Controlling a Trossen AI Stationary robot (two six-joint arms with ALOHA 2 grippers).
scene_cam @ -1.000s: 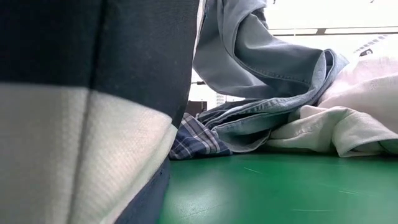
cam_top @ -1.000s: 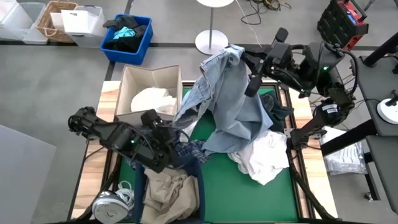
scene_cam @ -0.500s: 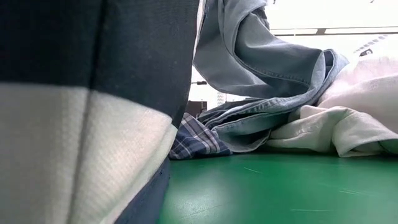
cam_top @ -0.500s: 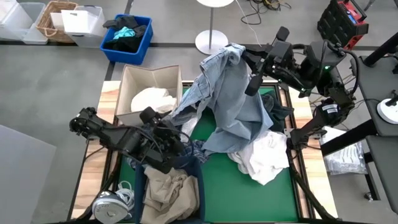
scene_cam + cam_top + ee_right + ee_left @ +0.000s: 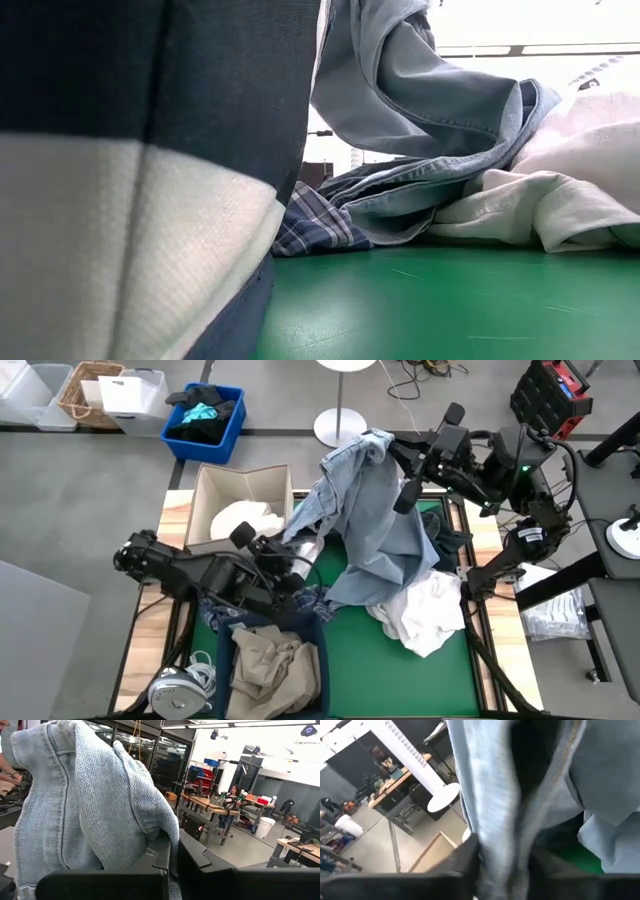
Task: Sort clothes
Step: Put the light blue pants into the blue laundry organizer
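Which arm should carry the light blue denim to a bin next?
Right, probably. The right pincer is shut on the light blue denim garment, holding its top high. The left pincer grips only its lower edge, beside the beige fabric bin.

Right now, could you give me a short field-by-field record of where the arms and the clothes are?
right gripper: raised at the table's far side, shut on the light blue denim
left gripper: at the denim's lower edge, shut on a fold
denim: hangs from the right gripper, draping down over the pile
white shirt: on the green mat under the denim
plaid shirt: on the mat beside the denim
tan trousers: in the near dark bin
beige bin: holds a white garment
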